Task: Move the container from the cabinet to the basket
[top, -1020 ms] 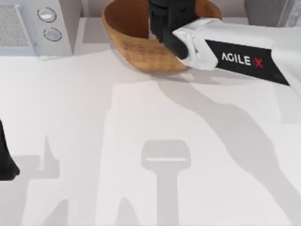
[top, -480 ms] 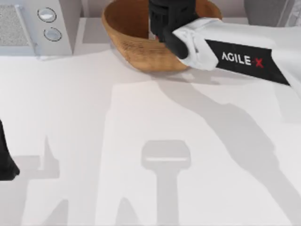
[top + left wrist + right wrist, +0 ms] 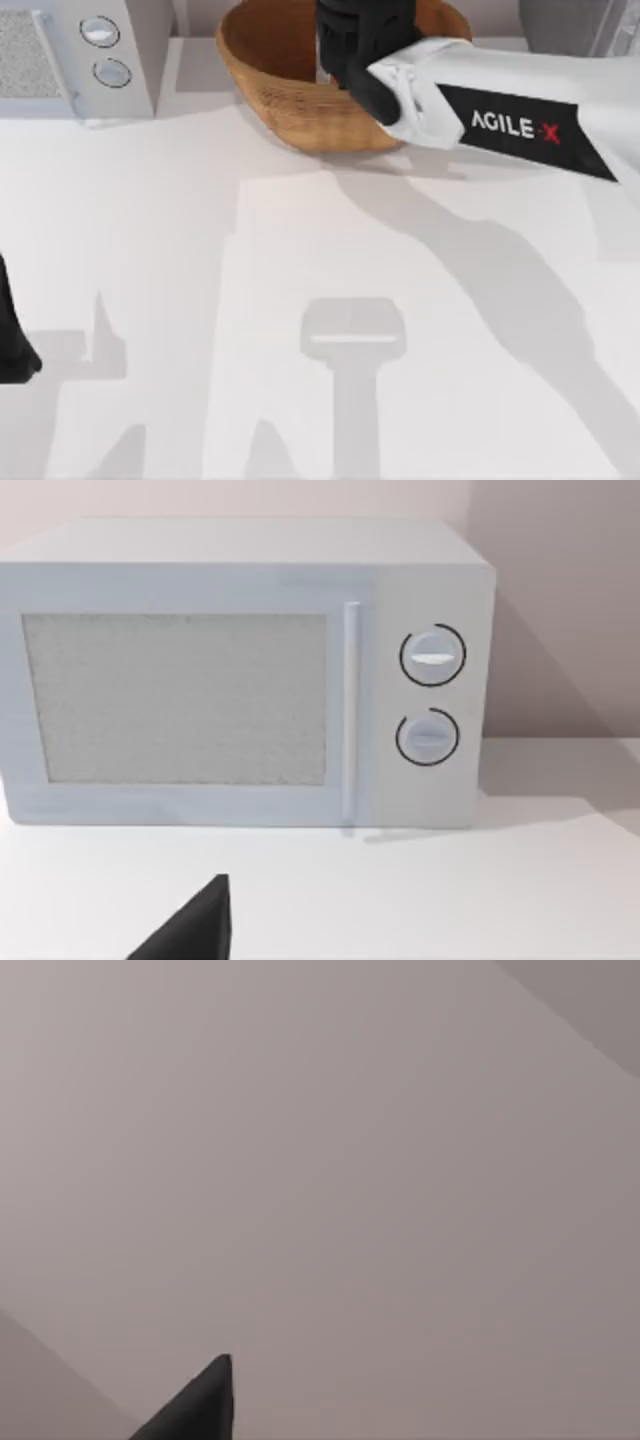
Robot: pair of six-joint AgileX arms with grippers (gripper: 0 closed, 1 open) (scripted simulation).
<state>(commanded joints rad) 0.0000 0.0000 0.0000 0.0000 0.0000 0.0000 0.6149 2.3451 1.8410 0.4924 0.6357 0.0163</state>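
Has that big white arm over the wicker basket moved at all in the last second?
Barely: the right arm crept slightly toward the table's far edge, judged against the basket.

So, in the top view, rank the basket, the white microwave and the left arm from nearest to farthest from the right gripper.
1. The basket, directly beneath the right gripper at the table's far edge.
2. The white microwave, far-left corner.
3. The left arm, parked at the near-left edge.

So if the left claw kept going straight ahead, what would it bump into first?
Most likely the white microwave: the left wrist view faces its door squarely, with bare table between. How far off it stands is hard to tell.
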